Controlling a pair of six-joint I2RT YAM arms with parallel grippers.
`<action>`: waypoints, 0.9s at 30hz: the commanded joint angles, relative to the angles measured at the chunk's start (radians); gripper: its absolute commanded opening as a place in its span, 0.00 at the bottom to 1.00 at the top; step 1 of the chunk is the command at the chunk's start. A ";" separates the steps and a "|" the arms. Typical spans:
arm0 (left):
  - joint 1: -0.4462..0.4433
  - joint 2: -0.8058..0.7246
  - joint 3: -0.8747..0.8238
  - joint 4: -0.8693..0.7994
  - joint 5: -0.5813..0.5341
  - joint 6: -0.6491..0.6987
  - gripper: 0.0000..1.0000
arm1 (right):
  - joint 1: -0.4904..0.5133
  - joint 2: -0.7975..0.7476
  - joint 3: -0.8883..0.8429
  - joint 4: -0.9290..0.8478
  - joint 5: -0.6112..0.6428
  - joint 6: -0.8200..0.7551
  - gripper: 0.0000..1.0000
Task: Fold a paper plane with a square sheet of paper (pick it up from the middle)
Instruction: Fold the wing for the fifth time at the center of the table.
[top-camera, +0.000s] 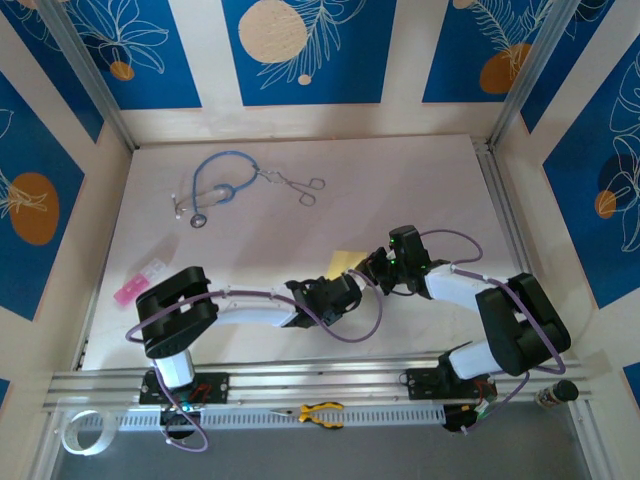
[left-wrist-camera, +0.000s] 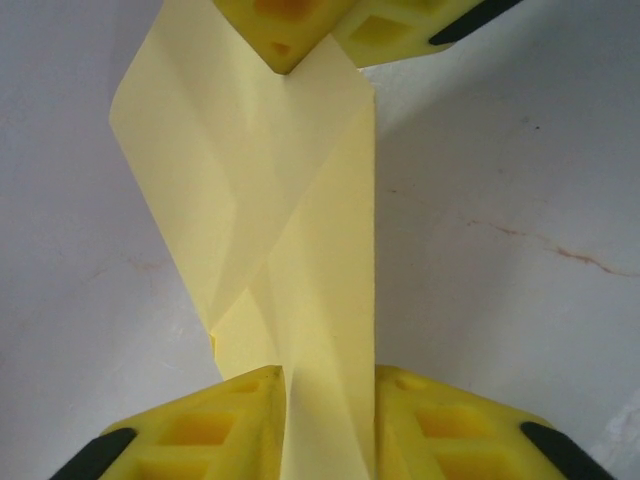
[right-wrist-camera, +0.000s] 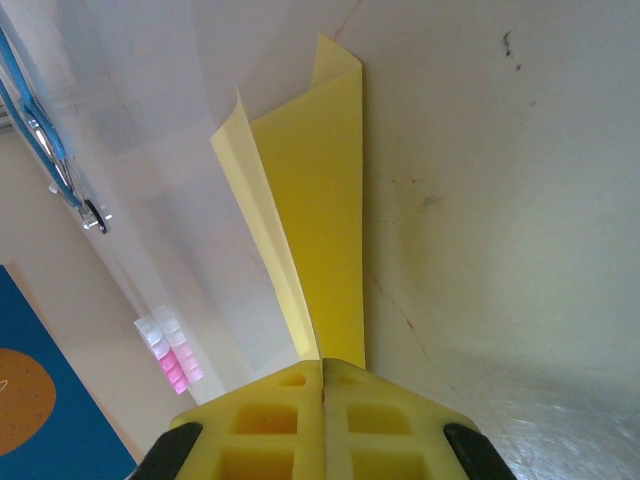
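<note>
one folded square sheet of paper (left-wrist-camera: 290, 230), pinched by the right one of two end effectors: left end effector (left-wrist-camera: 325, 420), right end effector (right-wrist-camera: 322, 400)

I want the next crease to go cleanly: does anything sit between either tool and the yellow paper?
Nothing visible does. The right tool is shut on one end of the creased pale-yellow paper sheet, and the left tool straddles its other end, fingers close on either side.

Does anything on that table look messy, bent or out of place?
The pale-yellow sheet of paper looks lopsided: between both grippers, its folded flaps overlap unevenly, with slanting creases. The right gripper pinches one end shut. Yellow-handled pliers lie off the table, on the front rail.
</note>
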 joint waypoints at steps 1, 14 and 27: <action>-0.011 0.007 0.021 -0.003 -0.012 -0.015 0.23 | -0.005 -0.018 -0.010 -0.015 -0.012 0.009 0.00; -0.001 0.005 0.006 0.013 0.010 -0.068 0.07 | -0.017 -0.058 0.013 -0.093 0.005 -0.094 0.18; 0.109 -0.037 -0.036 0.104 0.332 -0.174 0.00 | -0.172 -0.235 -0.006 -0.277 0.002 -0.257 0.47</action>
